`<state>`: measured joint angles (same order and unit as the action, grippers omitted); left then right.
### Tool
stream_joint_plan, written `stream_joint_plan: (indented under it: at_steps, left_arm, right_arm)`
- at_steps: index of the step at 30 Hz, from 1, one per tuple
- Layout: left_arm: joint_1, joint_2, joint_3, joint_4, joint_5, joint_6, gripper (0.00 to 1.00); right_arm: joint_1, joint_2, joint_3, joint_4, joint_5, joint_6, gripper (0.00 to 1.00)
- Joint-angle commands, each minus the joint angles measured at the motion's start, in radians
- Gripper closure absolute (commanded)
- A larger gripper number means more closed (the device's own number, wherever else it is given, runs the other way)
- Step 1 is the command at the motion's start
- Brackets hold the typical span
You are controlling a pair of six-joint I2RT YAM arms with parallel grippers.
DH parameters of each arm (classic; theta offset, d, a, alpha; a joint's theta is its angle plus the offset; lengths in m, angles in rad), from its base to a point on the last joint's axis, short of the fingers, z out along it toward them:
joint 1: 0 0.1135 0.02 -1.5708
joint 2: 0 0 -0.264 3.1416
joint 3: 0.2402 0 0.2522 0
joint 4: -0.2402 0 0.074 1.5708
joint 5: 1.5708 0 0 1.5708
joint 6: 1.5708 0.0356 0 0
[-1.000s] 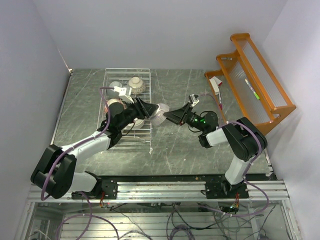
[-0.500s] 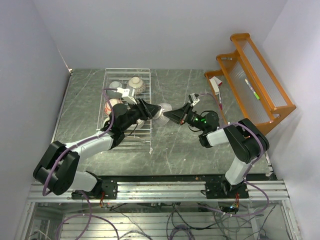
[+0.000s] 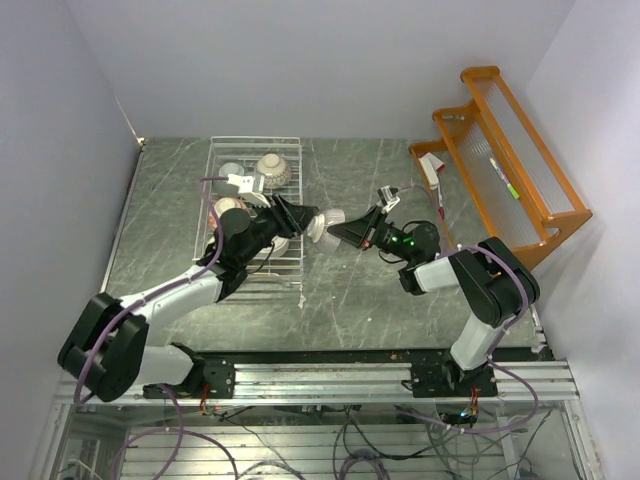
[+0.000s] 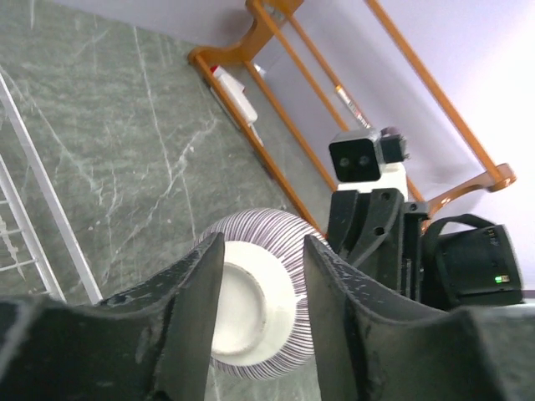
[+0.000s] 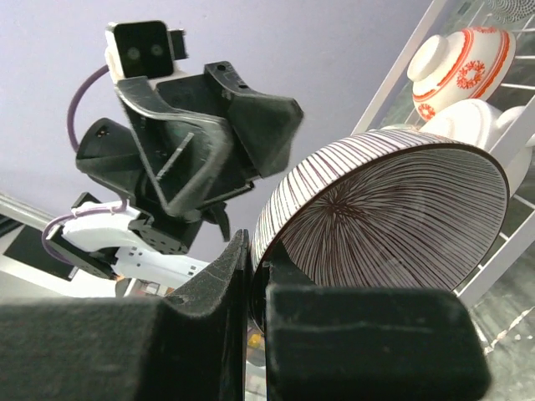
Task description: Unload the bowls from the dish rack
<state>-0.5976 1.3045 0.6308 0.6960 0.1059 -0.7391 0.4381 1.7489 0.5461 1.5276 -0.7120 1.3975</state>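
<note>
Greenish-grey marbled tabletop [image 3: 170, 200], pale lilac walls [image 3: 300, 60] boxing it in, so nothing soft is waiting underneath if something drops. Over on the left the dish rack [image 3: 254, 139] is sitting toward the back with several bowls in it, a patterned one [image 3: 273, 169] at the far end and a reddish one [image 3: 230, 208] nearer the middle. My left gripper [image 3: 303, 221] is reaching just past the rack's right edge and letting go of the white foot ring of the striped bowl [image 4: 255, 292], fingers partway open just short of the foot. That bowl is hanging in the air between my two arms, clear of the table and tipped on its side. My right gripper [image 5: 255, 280] is pinching the rim, jaws nearly together with only the thin wall between them. So only the right tool is holding it now, which is looking like a handover to me. I'm guessing glazed ceramic: rigid, fairly light, slick, and chippy if it lands on that hard top. I'm thinking the rim pinch and the foot ring are the only sane grips, and one side shouldn't be letting go until the other is solid. Far right, the orange wooden shelf [image 3: 510, 150] is sitting by the wall.
</note>
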Motion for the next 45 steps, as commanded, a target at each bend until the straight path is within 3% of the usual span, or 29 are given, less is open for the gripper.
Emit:
stream_joint_plan:
  at_steps: [1,4,7,11,14,20,27,31,45]
  left_arm:
    - [-0.005,-0.114,-0.003,-0.046,-0.086,0.071,0.43]
    - [-0.005,-0.181,-0.009,-0.139,-0.130,0.116,0.38]
    - [-0.005,-0.230,0.000,-0.250,-0.183,0.171,0.37]
    - [-0.008,-0.265,0.012,-0.374,-0.247,0.216,0.38]
    - [-0.010,-0.284,-0.019,-0.382,-0.263,0.214,0.39]
    - [-0.011,-0.301,-0.073,-0.354,-0.259,0.196,0.39]
    - [-0.014,-0.331,-0.079,-0.395,-0.275,0.219,0.40]
    - [-0.014,-0.348,-0.078,-0.415,-0.284,0.228,0.40]
    - [-0.014,-0.353,-0.095,-0.413,-0.293,0.222,0.39]
  right_arm:
    - [-0.021,-0.071,0.039,0.102,-0.032,-0.080,1.00]
    - [-0.025,-0.151,0.070,-0.176,-0.034,-0.231,1.00]
    - [-0.023,-0.262,0.151,-0.664,0.041,-0.512,1.00]
    - [0.022,-0.368,0.316,-1.263,0.381,-0.874,1.00]
    - [0.050,-0.356,0.436,-1.523,0.575,-1.009,1.00]
    - [0.172,-0.156,0.708,-1.971,0.871,-1.150,1.00]
    - [0.252,-0.009,0.848,-2.206,1.106,-1.164,1.00]
    - [0.258,0.017,0.873,-2.272,1.142,-1.181,1.00]
    - [0.257,0.087,0.795,-2.293,1.217,-1.274,1.00]
